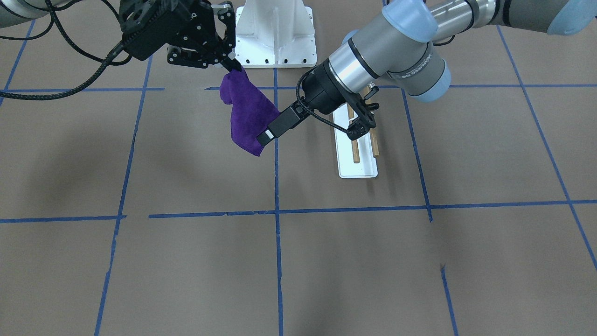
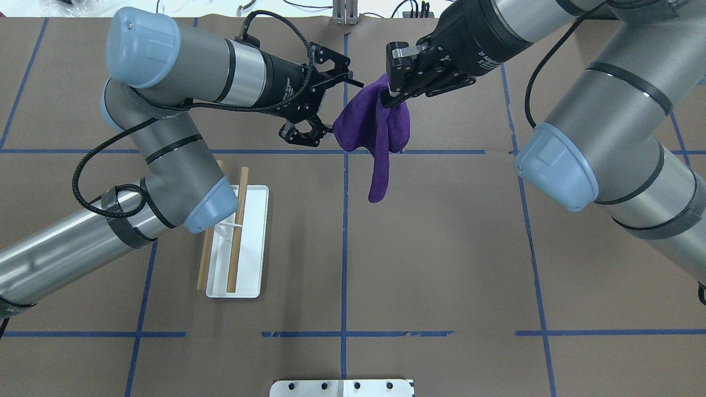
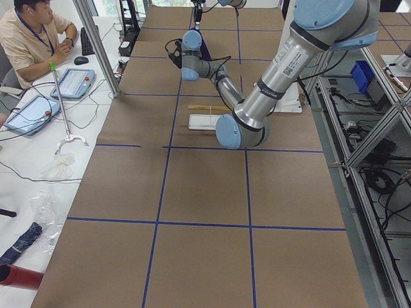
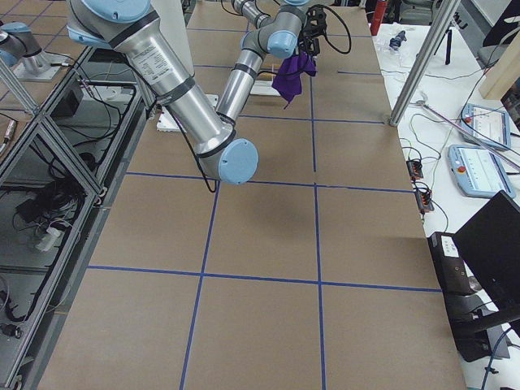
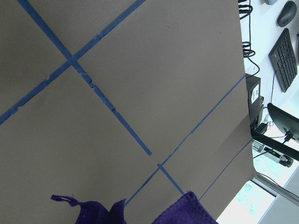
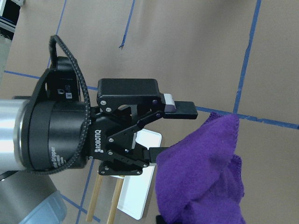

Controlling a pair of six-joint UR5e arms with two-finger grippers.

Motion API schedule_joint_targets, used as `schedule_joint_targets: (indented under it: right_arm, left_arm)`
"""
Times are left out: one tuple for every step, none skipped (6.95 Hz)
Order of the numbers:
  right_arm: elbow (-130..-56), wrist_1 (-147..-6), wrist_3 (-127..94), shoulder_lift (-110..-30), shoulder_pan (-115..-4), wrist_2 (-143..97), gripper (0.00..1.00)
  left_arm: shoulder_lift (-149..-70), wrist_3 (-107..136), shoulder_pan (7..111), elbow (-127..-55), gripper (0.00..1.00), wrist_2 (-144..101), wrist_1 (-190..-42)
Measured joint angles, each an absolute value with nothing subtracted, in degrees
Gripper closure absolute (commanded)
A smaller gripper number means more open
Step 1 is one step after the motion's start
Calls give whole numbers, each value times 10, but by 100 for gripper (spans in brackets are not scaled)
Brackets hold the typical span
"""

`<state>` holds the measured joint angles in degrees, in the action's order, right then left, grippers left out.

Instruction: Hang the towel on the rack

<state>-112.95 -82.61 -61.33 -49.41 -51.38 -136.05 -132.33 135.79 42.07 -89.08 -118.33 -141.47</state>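
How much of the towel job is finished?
Done: the purple towel hangs in the air from the right gripper, jaws shut on it. Happening now: the left gripper, jaws open, is at the towel's edge. Left: draping it over the rack, which is bare.

A robotics lab: blue-taped table [image 3: 199, 192], aluminium framing [image 3: 98, 45], an operator [image 3: 29, 35] beside teach pendants [image 3: 72, 82].

Brown gridded table [image 2: 441, 248]; rack [image 2: 253, 248], white pedestal [image 1: 275, 32]

Rack [image 2: 251, 242] far end hidden under left arm [image 2: 176, 160]; towel [image 5: 187, 210] cropped by left-wrist view's bottom edge.
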Motion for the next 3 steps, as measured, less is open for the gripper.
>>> schedule_joint_targets:
  right_arm:
    - [-1130, -826, -613, -494, -514, -1361, 100]
    - [-1130, -826, -613, -495, -513, -1362, 100]
    - [-1131, -826, -613, -496, -513, -1362, 100]
  left_arm:
    - [-1324, 1358, 420, -893, 100, -1183, -1415]
    - [-1323, 1358, 420, -895, 100, -1183, -1415]
    - [-1323, 1358, 420, -899, 100, -1183, -1415]
